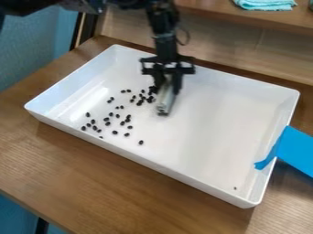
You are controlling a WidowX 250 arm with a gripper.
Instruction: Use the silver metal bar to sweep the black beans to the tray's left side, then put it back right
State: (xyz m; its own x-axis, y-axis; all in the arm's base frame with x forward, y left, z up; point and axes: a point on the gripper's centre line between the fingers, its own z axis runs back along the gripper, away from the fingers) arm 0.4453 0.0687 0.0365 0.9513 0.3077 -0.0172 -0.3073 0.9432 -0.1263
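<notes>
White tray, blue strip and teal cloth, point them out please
White tray (214, 121), camera view, bare floor.
Blue strip (296, 151), camera view, middle of it.
Teal cloth (266, 4), camera view, its visible middle.

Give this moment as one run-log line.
gripper: holding pale tool in tray | black beans: scattered beside tool | blue tape: on tray's end wall

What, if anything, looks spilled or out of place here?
The black beans lie loose over the left part of the white tray, like a spill, though all inside it. A tiny dark speck sits apart near the close right corner. Blue tape over the right rim looks makeshift.
</notes>
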